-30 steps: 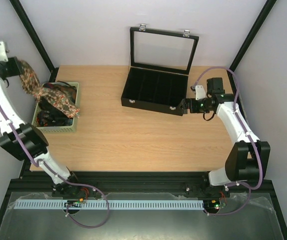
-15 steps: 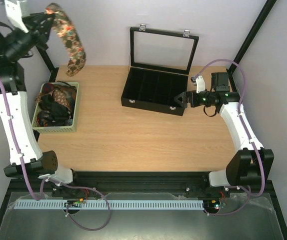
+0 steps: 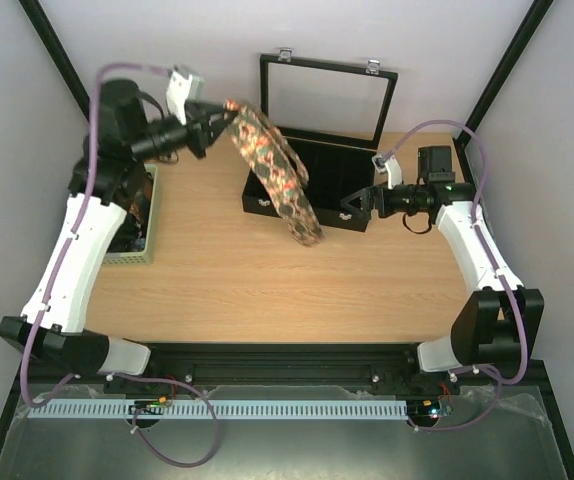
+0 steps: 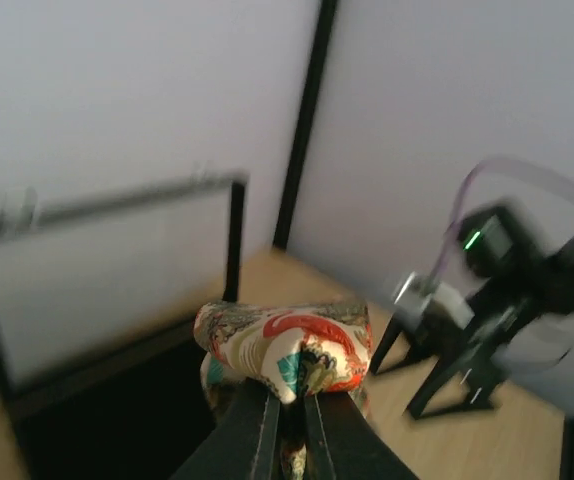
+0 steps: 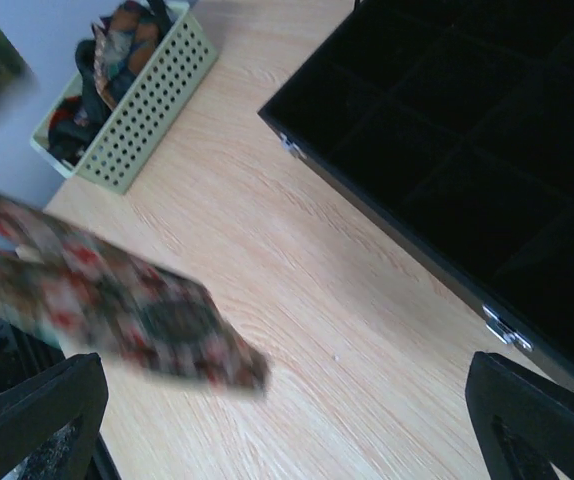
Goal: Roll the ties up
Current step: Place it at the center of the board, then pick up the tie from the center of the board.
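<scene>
Nearest me the bench (image 3: pixel 227 290) is bare wood, and that is where I want this tie (image 3: pixel 277 172) laid flat. Its free end hangs low over the boards, just left of the right gripper (image 3: pixel 350 206), whose fingers stand wide apart with nothing between them, close by the near right corner of the black case (image 3: pixel 260 201). The tie looks smeared in the right wrist view, so I judge it is swinging. That is my first worry: the tail could flick into those spread fingers, or land twisted and be miserable to roll. From above, the cloth crosses in front of the case; I cannot tell whether it touches. If it catches the front edge or drops into a compartment, it will drag. Far left sits the green basket (image 5: pixel 137 110) with the other ties (image 5: pixel 117 30) heaped inside. Farthest and highest, the left gripper (image 4: pixel 289 405) is clamped tight on a bunched fold of the tie. It is a small bite on slippery cloth, so a sharp move could shake it loose.
</scene>
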Robot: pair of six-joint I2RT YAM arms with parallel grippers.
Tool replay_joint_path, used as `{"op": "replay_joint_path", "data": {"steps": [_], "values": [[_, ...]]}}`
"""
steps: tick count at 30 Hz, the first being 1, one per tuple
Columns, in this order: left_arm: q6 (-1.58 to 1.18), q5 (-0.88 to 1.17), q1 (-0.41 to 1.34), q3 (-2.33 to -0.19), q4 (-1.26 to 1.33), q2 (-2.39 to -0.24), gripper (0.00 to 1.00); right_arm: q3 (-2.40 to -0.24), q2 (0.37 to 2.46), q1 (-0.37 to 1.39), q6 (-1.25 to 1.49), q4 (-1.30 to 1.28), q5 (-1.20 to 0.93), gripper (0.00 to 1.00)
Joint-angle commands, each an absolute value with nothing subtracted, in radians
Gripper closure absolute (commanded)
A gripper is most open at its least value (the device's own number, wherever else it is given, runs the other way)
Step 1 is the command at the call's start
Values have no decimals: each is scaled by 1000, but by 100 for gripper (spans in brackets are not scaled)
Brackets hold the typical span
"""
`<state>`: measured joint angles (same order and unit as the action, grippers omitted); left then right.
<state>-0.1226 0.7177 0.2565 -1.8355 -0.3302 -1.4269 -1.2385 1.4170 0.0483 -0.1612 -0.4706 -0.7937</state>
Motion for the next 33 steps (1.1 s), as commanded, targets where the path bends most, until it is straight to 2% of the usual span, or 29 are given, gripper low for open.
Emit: {"op": "replay_joint_path", "data": {"steps": [1, 4, 5, 7, 8, 9, 12, 18, 21, 25, 33], "values": [[-37, 530, 207, -1450, -337, -1281, 98, -1272, 1432, 54, -266, -630, -769, 1], [59, 388, 100, -1206, -349, -1197, 97, -1269, 1434, 54, -354, -710, -746, 1], [106, 342, 88, -1153, -385, -1191, 86, -1266, 1435, 54, -388, -735, -735, 1], [167, 265, 72, -1108, -483, -1211, 34, -1250, 1439, 63, -432, -767, -704, 3], [176, 244, 61, -1106, -545, -1229, 17, -1231, 1436, 74, -437, -764, -665, 5], [175, 234, 47, -1106, -574, -1247, 14, -1211, 1432, 90, -446, -759, -644, 6], [175, 245, 17, -1106, -599, -1273, 9, -1112, 1414, 159, -455, -703, -603, 9], [190, 329, 11, -1117, -580, -1262, 7, -999, 1454, 384, -447, -504, -587, 9], [187, 312, 1, -1135, -597, -1280, 7, -1051, 1593, 474, -439, -440, -572, 10], [188, 309, -43, -1181, -628, -1312, 8, -1218, 1785, 529, -413, -432, -523, 17], [159, 323, -87, -1191, -603, -1316, 8, -1381, 1981, 616, -475, -484, -485, 21]]}}
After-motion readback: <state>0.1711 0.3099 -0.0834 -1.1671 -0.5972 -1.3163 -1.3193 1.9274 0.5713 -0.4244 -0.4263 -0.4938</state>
